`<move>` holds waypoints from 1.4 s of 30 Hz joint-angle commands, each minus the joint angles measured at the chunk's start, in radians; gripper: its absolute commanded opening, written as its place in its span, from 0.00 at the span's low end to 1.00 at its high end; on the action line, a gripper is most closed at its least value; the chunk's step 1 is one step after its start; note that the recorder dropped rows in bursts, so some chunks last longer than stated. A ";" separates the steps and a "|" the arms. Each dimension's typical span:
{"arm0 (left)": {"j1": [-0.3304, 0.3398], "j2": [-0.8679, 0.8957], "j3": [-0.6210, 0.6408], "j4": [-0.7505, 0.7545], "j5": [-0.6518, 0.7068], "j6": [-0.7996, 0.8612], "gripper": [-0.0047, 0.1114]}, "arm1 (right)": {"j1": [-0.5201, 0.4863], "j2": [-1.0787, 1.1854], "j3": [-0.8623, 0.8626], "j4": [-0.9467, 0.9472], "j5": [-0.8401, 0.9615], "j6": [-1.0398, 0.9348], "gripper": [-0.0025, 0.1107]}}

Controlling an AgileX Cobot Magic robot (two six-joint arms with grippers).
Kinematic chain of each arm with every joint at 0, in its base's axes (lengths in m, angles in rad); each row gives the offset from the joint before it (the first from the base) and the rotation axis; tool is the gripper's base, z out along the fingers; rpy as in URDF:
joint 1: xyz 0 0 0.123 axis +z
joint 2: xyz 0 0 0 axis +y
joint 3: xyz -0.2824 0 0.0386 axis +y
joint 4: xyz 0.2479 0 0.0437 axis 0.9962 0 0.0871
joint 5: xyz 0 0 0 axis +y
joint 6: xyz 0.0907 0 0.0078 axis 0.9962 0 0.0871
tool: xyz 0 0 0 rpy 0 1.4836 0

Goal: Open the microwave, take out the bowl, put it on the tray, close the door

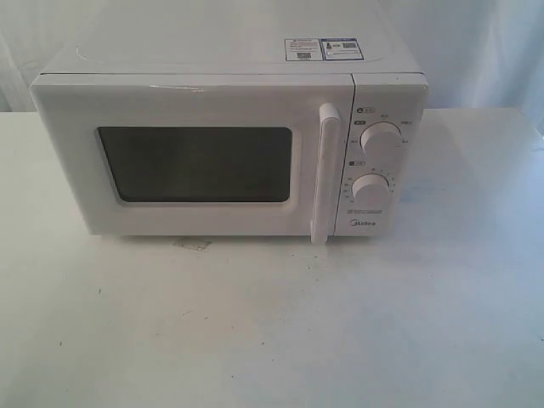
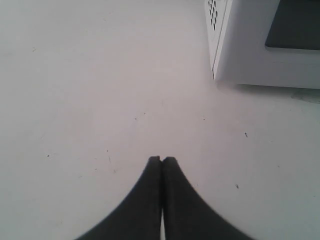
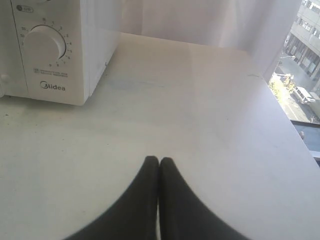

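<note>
Microwave: the white, boxy microwave (image 1: 229, 153) is standing on the bench (image 1: 272, 331), its front facing the exterior camera.
Door: the door (image 1: 195, 102) is sitting flush against the microwave body, so the opening step is not yet done. Its dark window is showing nothing of the inside.
Handle: a tall white bar handle (image 1: 325, 174) is running upright between the window and the microwave's control panel. Judging by this, the door is hinging at the microwave's far window-side edge.
Knobs: two round white knobs, an upper knob (image 1: 380, 138) and a lower knob (image 1: 371, 189), are sitting one above the other on the panel.
Stickers: small stickers (image 1: 323, 48) are lying on the microwave's top, above the handle.
Bowl: the bowl is not showing in any view. Going by the task, it is probably waiting inside the microwave.
Tray: the tray is not appearing in any view.
Left tool: the left tool (image 2: 162, 160) is clenched on nothing, fingertips pressing together, over bare bench off the microwave's window-side front corner. That is likely within the door's swing.
Right tool: the right tool (image 3: 159, 160) is likewise clenched and empty, over bare bench off the microwave's control-panel corner. It is the nearer to the handle, so it seems suited to pulling.
</note>
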 commanded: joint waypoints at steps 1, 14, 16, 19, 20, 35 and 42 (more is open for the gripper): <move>-0.007 -0.004 0.004 -0.002 -0.004 0.000 0.04 | -0.007 -0.006 0.007 -0.007 -0.077 -0.013 0.02; -0.007 -0.004 0.004 -0.002 -0.004 0.000 0.04 | -0.007 -0.006 0.007 -0.042 -0.642 -0.041 0.02; -0.007 -0.004 0.004 -0.002 -0.004 0.000 0.04 | -0.007 -0.006 0.007 -0.041 -0.762 -0.025 0.02; -0.007 -0.004 0.004 -0.002 -0.004 0.000 0.04 | -0.007 -0.006 0.004 -0.041 -0.912 -0.009 0.02; -0.007 -0.004 0.004 -0.002 -0.004 0.000 0.04 | -0.007 -0.006 -0.017 -0.041 -0.922 -0.009 0.02; -0.007 -0.004 0.004 -0.002 -0.004 0.000 0.04 | -0.007 0.301 -0.535 -0.045 -0.085 -0.010 0.02; -0.007 -0.004 0.004 -0.002 -0.004 0.000 0.04 | -0.007 0.439 -0.539 -0.045 0.060 -0.010 0.02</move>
